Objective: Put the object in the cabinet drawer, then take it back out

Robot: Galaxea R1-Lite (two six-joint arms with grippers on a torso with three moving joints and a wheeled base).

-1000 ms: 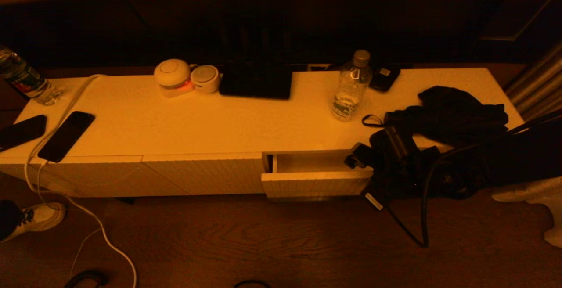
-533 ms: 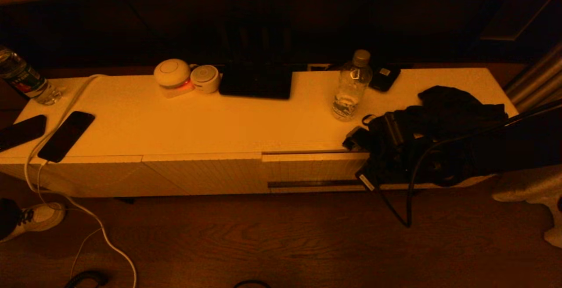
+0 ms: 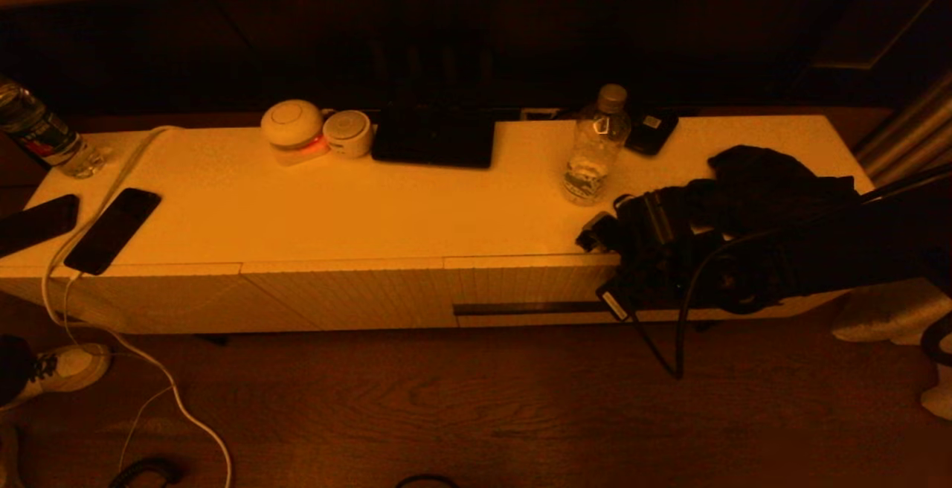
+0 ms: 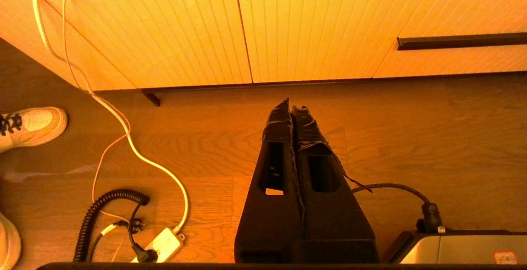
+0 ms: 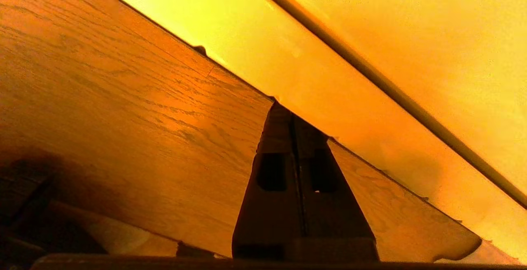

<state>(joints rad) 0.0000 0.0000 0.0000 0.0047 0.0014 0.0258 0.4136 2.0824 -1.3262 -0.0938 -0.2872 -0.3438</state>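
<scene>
Wood floor ran under the long white cabinet [image 3: 297,213], whose drawer [image 3: 532,283] sat pushed flush, handle slot showing. Near the drawer's middle the right gripper [image 5: 293,115] had its fingers pressed together, empty, seemingly just touching the front's lower edge. Parked low over the floor, the left gripper [image 4: 293,107] was likewise closed on nothing.

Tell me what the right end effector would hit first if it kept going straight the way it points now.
Most likely the cabinet drawer: the shut right end effector aims at the bottom edge of its front, seemingly very close, though depth is unclear.
</scene>
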